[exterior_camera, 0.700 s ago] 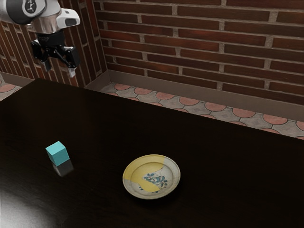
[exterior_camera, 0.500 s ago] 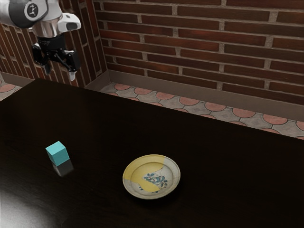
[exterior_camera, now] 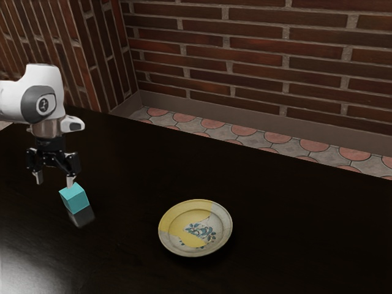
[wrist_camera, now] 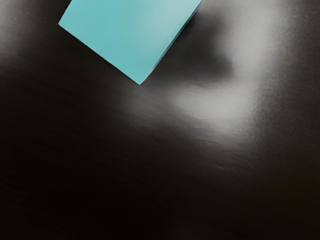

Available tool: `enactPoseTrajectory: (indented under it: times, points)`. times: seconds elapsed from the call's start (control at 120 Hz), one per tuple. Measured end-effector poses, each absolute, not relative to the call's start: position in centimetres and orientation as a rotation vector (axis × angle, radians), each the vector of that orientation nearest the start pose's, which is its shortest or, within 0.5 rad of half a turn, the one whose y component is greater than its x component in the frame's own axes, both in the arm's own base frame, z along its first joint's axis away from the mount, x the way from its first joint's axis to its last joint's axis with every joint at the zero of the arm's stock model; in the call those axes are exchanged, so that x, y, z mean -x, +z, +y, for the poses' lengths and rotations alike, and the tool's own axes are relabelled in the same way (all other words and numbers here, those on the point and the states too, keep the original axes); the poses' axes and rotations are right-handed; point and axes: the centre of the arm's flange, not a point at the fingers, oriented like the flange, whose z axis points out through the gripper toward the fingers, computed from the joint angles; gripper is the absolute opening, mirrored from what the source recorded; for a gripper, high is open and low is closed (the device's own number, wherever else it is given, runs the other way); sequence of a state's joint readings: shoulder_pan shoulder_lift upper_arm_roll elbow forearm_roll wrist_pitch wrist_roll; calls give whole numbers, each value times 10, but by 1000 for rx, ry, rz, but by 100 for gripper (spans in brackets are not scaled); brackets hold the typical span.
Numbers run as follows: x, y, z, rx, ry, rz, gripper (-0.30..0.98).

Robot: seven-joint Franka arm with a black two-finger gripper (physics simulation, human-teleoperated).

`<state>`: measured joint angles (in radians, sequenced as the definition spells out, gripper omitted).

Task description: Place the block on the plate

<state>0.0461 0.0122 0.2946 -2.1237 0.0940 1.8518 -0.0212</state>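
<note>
Turquoise block (exterior_camera: 75, 199), smooth, sharp-edged, on dark table (exterior_camera: 128, 245).

Our turquoise block (exterior_camera: 75, 199) near the tool (exterior_camera: 54, 180), our plate (exterior_camera: 196, 228) well apart.
We see the block sitting flat on the surface (exterior_camera: 275, 208); the plate, round, shallow, off-white with yellow and blue flowers, lies face up, farther toward the exterior view's right.

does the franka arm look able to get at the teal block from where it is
Probably yes: the open gripper hovers close by the block, and nothing stands around it.
</note>
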Motion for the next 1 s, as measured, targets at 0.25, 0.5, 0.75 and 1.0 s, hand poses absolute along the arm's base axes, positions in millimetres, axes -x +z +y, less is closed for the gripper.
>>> enactPoseTrajectory:
  times: [0.25,0.5,0.75,1.0]
  points:
    - [-490,343,207,3046,307,-367,69]
    - [-514,315,213,3033,147,-86,69]
    - [-523,292,220,3013,90,157,69]
    - [-515,280,220,3020,88,292,69]
